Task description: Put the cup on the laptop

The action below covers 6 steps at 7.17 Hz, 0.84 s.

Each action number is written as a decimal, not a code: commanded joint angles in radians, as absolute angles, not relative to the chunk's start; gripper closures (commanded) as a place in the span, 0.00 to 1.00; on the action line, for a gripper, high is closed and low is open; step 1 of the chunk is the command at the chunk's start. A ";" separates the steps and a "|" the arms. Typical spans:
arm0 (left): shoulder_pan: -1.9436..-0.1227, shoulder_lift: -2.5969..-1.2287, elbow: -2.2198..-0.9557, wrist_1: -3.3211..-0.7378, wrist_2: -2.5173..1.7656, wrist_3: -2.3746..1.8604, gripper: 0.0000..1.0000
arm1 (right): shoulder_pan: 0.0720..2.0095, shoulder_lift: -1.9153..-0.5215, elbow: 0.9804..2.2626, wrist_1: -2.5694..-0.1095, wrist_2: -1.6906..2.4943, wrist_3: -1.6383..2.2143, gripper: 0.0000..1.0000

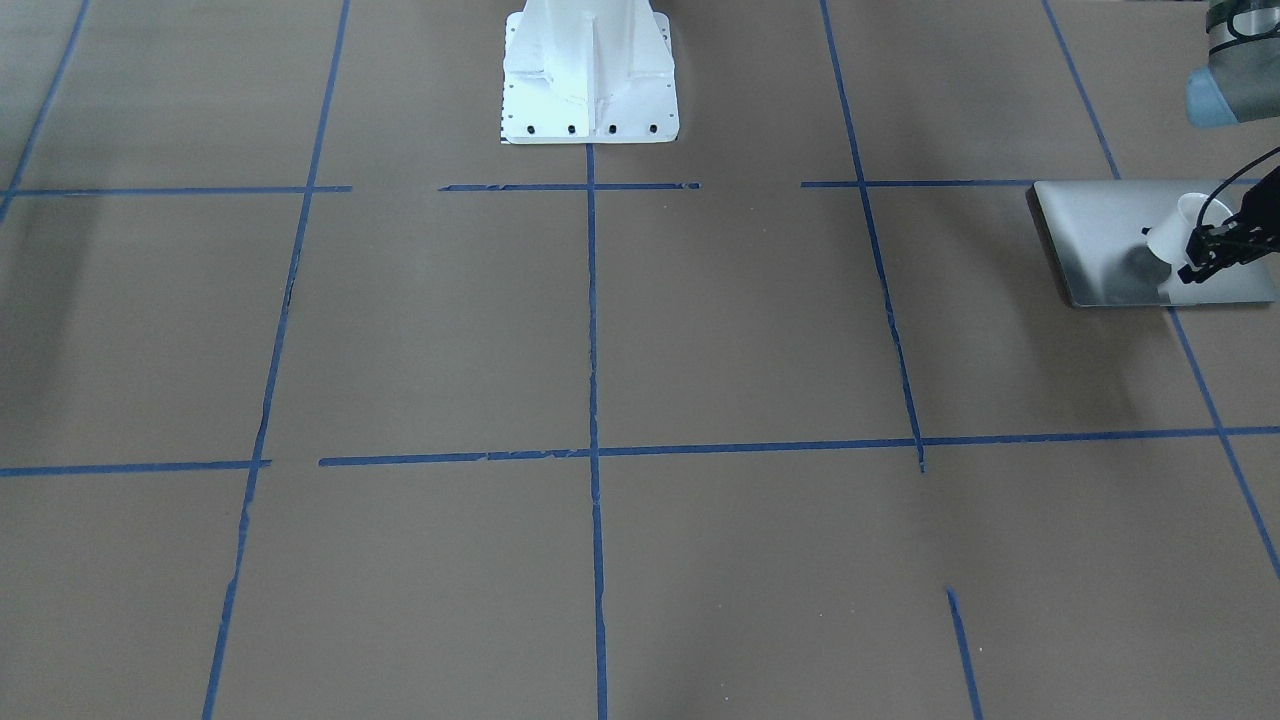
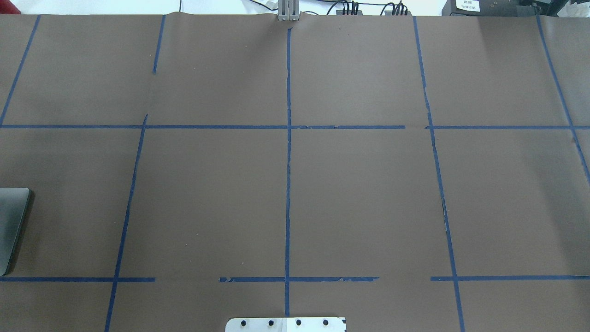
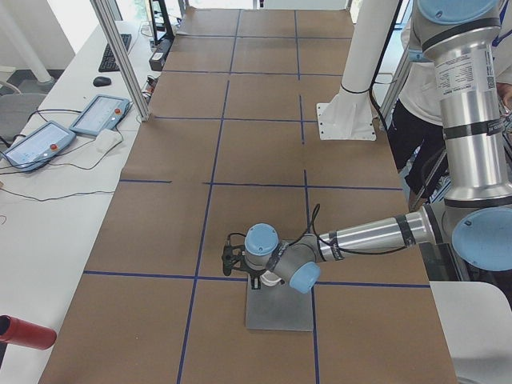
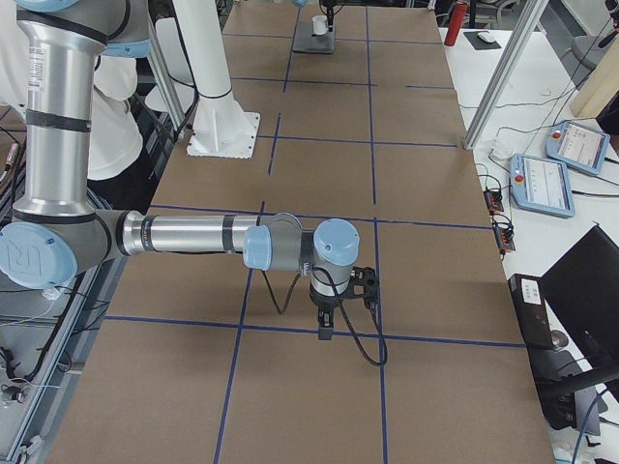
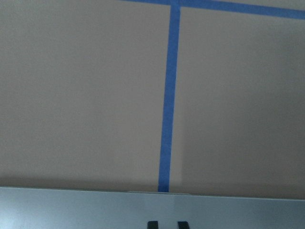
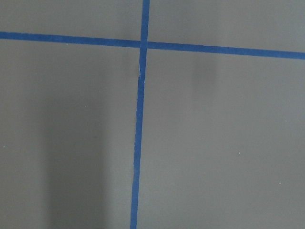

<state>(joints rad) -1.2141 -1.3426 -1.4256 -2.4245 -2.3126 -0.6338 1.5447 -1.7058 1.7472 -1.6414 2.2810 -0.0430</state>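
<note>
The silver-grey laptop (image 1: 1100,235) lies closed at the table's end on my left side. Its corner shows in the overhead view (image 2: 11,226), and a strip of its lid shows in the left wrist view (image 5: 95,210). The white cup (image 1: 1172,235) hangs tilted a little above the lid, with its shadow on it. My left gripper (image 1: 1203,258) is shut on the cup's side. In the left wrist view the cup is hidden. My right gripper (image 4: 326,327) points down over bare table at the other end. I cannot tell whether it is open or shut.
The white robot base (image 1: 590,90) stands at the table's near middle edge. Blue tape lines (image 2: 288,184) cross the brown table cover. Pendants (image 3: 100,114) and cables lie on the side bench, off the table.
</note>
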 commanded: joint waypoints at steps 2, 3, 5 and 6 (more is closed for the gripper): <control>-1.193 -1.327 -1.424 -2.427 -2.312 -0.629 0.89 | 1.545 -1.706 1.747 -1.641 2.280 -0.043 0.00; -1.190 -1.324 -1.422 -2.425 -2.310 -0.609 0.53 | 1.545 -1.706 1.747 -1.641 2.281 -0.043 0.00; -1.190 -1.322 -1.422 -2.425 -2.310 -0.609 0.01 | 1.545 -1.706 1.747 -1.641 2.281 -0.043 0.00; -1.190 -1.322 -1.420 -2.425 -2.310 -0.611 0.00 | 1.545 -1.706 1.747 -1.641 2.281 -0.043 0.00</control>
<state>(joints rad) -1.1907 -1.3230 -1.4215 -2.4253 -2.3103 -0.6104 1.5448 -1.7058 1.7472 -1.6414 2.2810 -0.0429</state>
